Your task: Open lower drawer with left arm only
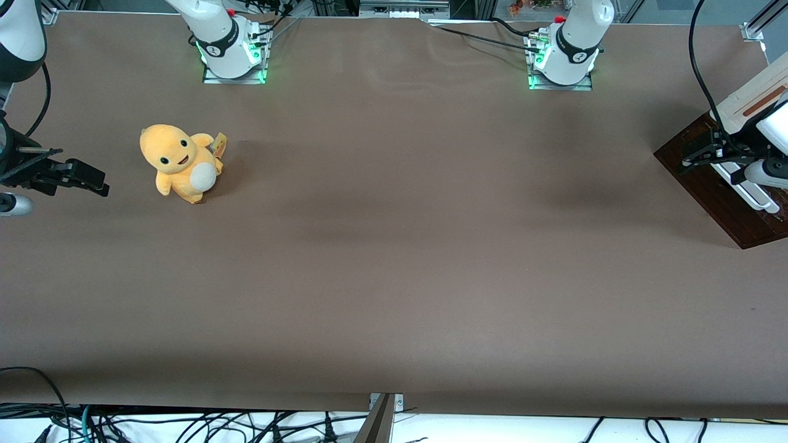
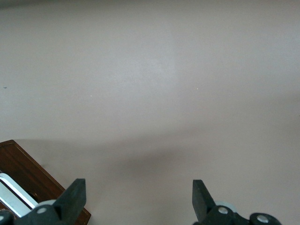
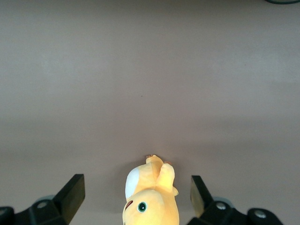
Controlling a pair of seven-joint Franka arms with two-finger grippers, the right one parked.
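Note:
The lower drawer [image 1: 714,191] shows its dark brown wooden front at the working arm's end of the table, below the cabinet's cream top panel [image 1: 754,98]. Its white loop handle [image 1: 754,195] lies along that front. My left gripper [image 1: 689,161] hangs open in front of the drawer, by the corner of the front farthest from the front camera, with nothing between its fingers. The left wrist view shows the gripper [image 2: 138,192] over bare brown table, with a corner of the drawer front [image 2: 26,168] and a piece of the white handle [image 2: 14,194] beside one fingertip [image 2: 75,190].
A yellow plush toy [image 1: 181,161] sits toward the parked arm's end of the table and also shows in the right wrist view as the plush toy [image 3: 151,199]. Two arm bases [image 1: 563,55] stand along the table edge farthest from the front camera.

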